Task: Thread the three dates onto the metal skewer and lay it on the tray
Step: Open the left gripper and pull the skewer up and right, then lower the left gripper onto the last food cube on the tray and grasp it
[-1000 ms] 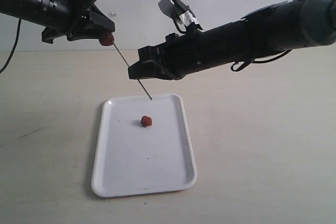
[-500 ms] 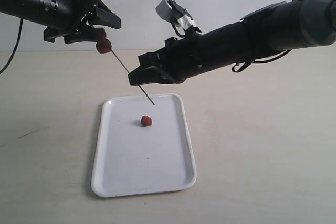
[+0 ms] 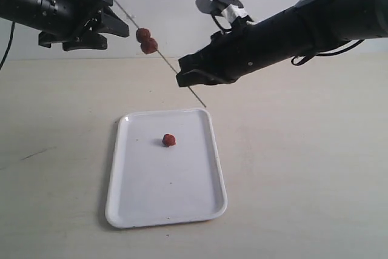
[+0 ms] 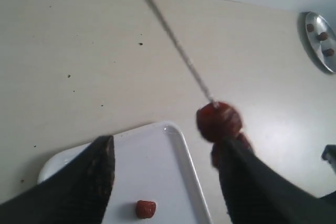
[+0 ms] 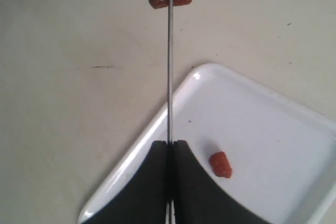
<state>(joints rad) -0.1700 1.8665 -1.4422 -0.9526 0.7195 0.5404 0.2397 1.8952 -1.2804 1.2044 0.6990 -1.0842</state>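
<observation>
While the left gripper (image 3: 120,14) hangs high on the left, its jaws stand released and spread wide, grasping nothing. The top end of the metal skewer (image 3: 165,57) reaches up close to their tips; whether it touches them, I cannot tell. And look at that skewer: a hair-thin, straight, dark grey rod, slanting down to the right above the desk (image 3: 303,168). Two of the three dates (image 3: 146,39) are already on it, wrinkled, reddish-brown, roundish, pressed against each other on the upper stretch, just clear of the left jaws. Below them, down on the desk, lies the tray (image 3: 124,198), white, glossy, round-cornered with a low rim, and the third date (image 3: 169,141) sits alone on its far half, unthreaded. Moving right, the right gripper (image 3: 181,79) comes in from the upper right with its jaws clenched on the skewer's lower part. The wrist view confirms it: both fingers (image 5: 152,182) are pressed flat together with the rod pinched between them. The skewer's bottom tip pokes out past that grip, above the desk just beyond the tray's far right corner.
</observation>
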